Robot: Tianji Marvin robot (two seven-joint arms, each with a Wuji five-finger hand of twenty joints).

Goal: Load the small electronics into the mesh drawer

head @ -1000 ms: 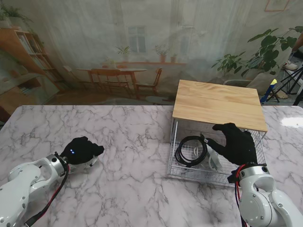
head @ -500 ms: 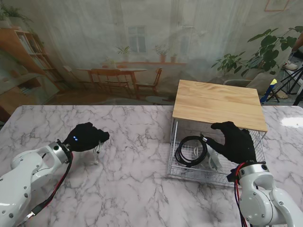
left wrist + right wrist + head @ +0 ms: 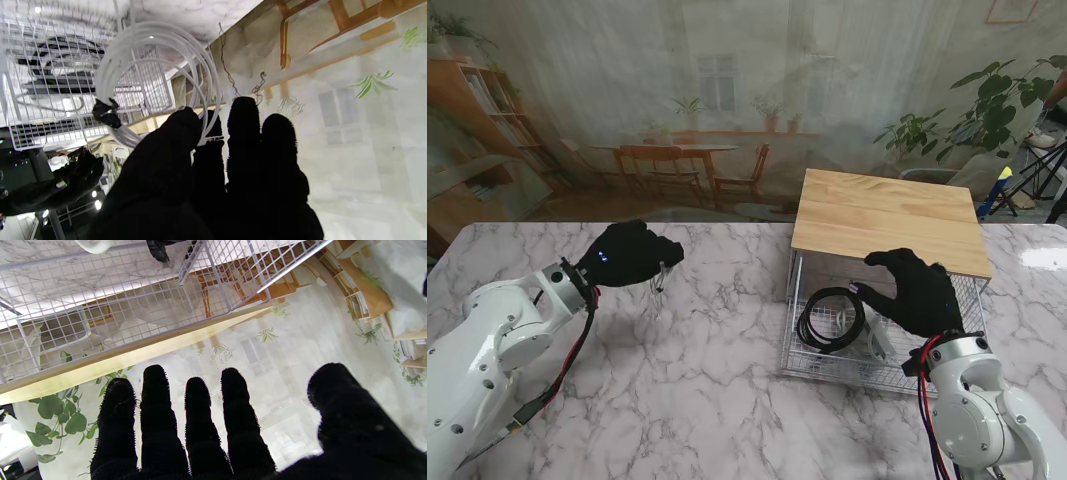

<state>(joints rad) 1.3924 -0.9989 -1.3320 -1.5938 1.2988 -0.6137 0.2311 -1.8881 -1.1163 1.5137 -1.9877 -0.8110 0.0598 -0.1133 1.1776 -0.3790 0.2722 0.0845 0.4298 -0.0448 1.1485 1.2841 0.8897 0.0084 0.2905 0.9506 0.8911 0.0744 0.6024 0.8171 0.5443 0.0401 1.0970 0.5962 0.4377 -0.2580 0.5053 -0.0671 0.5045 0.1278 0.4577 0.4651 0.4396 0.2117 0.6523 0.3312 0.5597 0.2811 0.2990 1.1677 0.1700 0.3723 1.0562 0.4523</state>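
The right hand (image 3: 917, 295), in a black glove, hangs nearest to me over the front right part of the wire drawer (image 3: 812, 365), fingers spread and holding nothing; in its wrist view the 4 fingers (image 3: 196, 420) and thumb stand apart with mostly painted backdrop beyond them. Under and just left of that hand, inside the drawer, lies a coiled black cable (image 3: 829, 318), and beside it a pale object too small to identify. The drawer is thin white wire grid with low walls, open at the top on its near half. A light wooden board (image 3: 882, 215) with visible grain roofs its far half, so the open room into it is from the near side and from the left.

Farther left, well apart from the drawer, the left hand (image 3: 632, 253) is raised above the marble table (image 3: 707, 400), clenched on a coil of thin white cable (image 3: 156, 76). The wrist view shows the loops pinched between thumb and fingers, bound by a black tie (image 3: 106, 112). Between this hand and the drawer is bare, veined marble.

Beyond the table's far edge hangs a painted backdrop (image 3: 727, 100).
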